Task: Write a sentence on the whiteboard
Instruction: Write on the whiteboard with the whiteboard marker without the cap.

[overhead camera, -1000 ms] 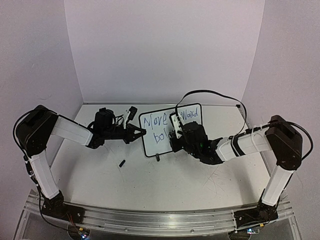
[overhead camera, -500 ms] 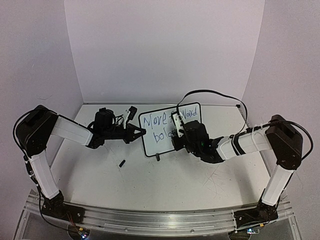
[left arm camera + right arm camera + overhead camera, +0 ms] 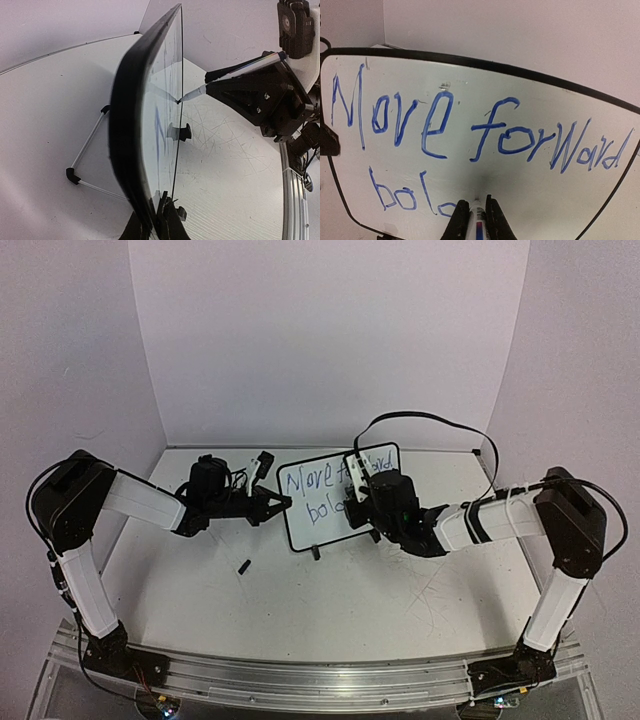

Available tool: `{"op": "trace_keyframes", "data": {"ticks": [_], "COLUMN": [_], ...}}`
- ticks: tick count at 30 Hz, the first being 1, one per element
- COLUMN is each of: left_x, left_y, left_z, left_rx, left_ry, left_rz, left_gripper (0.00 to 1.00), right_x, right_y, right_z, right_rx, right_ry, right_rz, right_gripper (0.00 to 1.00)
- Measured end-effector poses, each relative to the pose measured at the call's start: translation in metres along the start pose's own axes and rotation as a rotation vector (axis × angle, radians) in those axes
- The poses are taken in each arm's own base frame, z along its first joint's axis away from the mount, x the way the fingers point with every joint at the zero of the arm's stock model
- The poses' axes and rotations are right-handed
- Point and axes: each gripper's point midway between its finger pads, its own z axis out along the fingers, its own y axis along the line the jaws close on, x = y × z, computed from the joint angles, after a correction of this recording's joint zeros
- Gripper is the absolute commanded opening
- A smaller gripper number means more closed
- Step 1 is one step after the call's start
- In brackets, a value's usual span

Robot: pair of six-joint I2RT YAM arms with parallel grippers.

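Observation:
The whiteboard [image 3: 300, 525] stands upright on the table, its black frame [image 3: 125, 130] edge-on in the left wrist view. My left gripper [image 3: 283, 504] is shut on its left edge, jaws pinching the frame [image 3: 162, 220]. The sentence [image 3: 485, 127] reads "Move forward" in blue, with "bol" and a part-drawn letter below it [image 3: 305, 481]. My right gripper [image 3: 474, 202] is shut on a white and blue marker [image 3: 477, 222]. The marker's tip [image 3: 180, 101] touches the board at the end of the lower line. The right gripper [image 3: 352, 502] hides the middle of the writing in the top view.
A small black marker cap [image 3: 243, 566] lies on the scuffed white tabletop in front of the board. The board's black foot [image 3: 316, 553] and wire stand [image 3: 87, 145] rest on the table. White walls close the back and both sides.
My right gripper has shifted right and slightly up along the board with the marker, and more blue letters of the lower line show. The left arm has not moved, and the board's right edge has shifted slightly.

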Motion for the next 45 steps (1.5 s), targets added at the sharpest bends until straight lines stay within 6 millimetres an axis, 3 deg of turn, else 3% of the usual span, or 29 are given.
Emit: {"op": "trace_keyframes", "data": {"ticks": [33, 45], "left_x": [0.0, 0.0], "left_y": [0.0, 0.0], "left_z": [0.0, 0.001], "left_rx": [-0.002, -0.001], "left_ry": [0.005, 0.006], "left_rz": [-0.002, -0.003], "left_gripper": [0.0, 0.0], "right_x": [-0.02, -0.012], "right_y": [-0.007, -0.005], "right_z": [0.001, 0.0], "right_rx": [0.009, -0.004], "right_ry": [-0.047, -0.033], "right_rz": [0.0, 0.043], "right_gripper": [0.0, 0.0]}}
